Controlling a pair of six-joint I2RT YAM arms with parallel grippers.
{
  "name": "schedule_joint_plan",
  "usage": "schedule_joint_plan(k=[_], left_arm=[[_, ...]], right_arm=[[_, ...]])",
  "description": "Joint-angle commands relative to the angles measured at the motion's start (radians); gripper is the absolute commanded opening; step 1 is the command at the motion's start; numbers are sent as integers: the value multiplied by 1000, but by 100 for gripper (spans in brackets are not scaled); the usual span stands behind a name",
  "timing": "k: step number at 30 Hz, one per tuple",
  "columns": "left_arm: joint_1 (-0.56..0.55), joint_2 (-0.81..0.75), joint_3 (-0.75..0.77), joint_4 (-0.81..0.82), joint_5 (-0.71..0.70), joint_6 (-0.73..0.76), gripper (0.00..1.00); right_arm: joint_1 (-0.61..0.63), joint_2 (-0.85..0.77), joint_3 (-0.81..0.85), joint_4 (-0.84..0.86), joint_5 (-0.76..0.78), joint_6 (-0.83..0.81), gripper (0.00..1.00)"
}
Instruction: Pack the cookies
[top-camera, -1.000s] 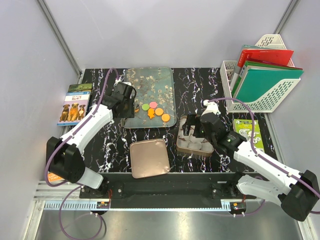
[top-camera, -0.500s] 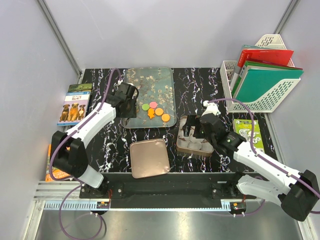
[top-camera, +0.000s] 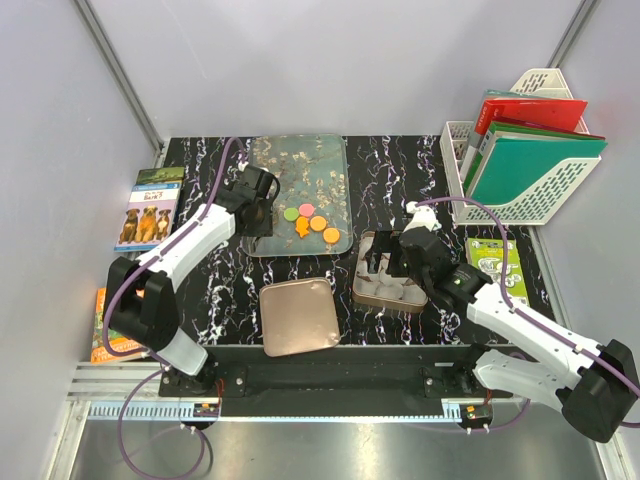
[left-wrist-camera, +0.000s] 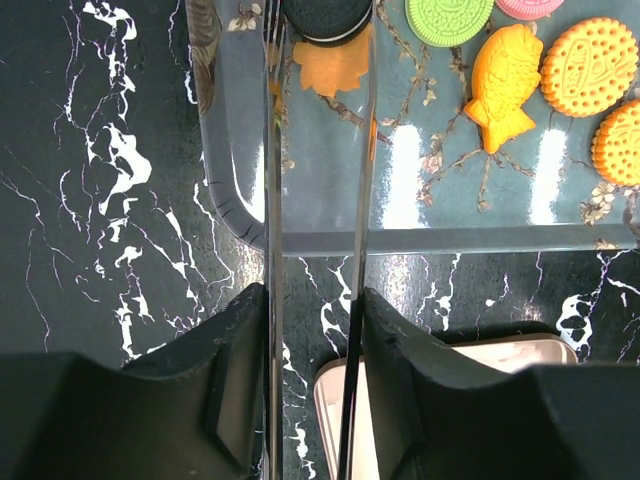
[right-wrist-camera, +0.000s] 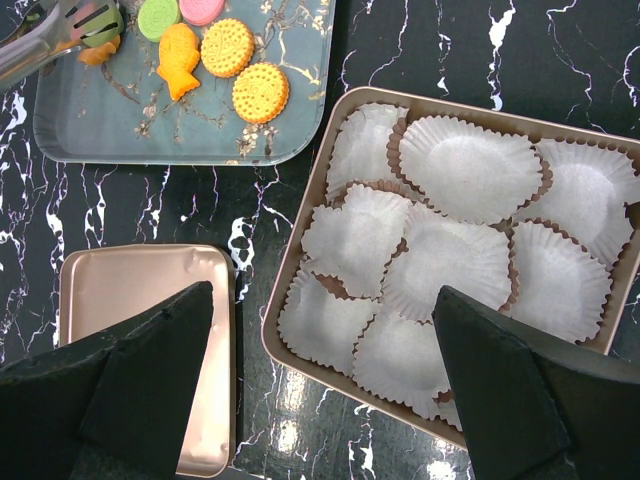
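Several cookies lie on a glass tray (top-camera: 300, 165): a green one (left-wrist-camera: 448, 15), a pink one (left-wrist-camera: 530, 5), an orange fish (left-wrist-camera: 503, 85), two orange rounds (left-wrist-camera: 588, 65) and an orange leaf shape (left-wrist-camera: 333, 70). My left gripper (left-wrist-camera: 312, 295) is shut on metal tongs (left-wrist-camera: 272, 180). The tong blades flank a dark brown sandwich cookie (left-wrist-camera: 328, 18) at the tray's near left; their tips are out of view. My right gripper (right-wrist-camera: 320, 300) is open and empty above a rose-gold tin (right-wrist-camera: 330, 180) lined with white paper wrappers (right-wrist-camera: 465, 165).
The tin's square lid (top-camera: 298, 316) lies on the table near the front, left of the tin (top-camera: 362, 290). A white file rack with folders (top-camera: 525, 150) stands at the back right, with a green pamphlet (top-camera: 495, 262) in front of it. A dog booklet (top-camera: 150, 208) lies at the left edge.
My left gripper has moved down a little, over the tray's left edge, with the tongs. The right arm has not moved.
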Motion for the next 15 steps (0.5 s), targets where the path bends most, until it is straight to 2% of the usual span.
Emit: schedule_joint_plan(k=[1, 4, 11, 15], left_arm=[[-1, -40, 17, 44, -36, 9, 39], [1, -59, 17, 42, -54, 12, 36], [1, -137, 50, 18, -143, 34, 36], [-1, -178, 69, 5, -148, 37, 35]], right_arm=[[1, -6, -4, 24, 28, 10, 100], [1, -8, -5, 26, 25, 13, 100], [1, -14, -2, 26, 28, 8, 100], [-1, -14, 6, 21, 26, 8, 100]])
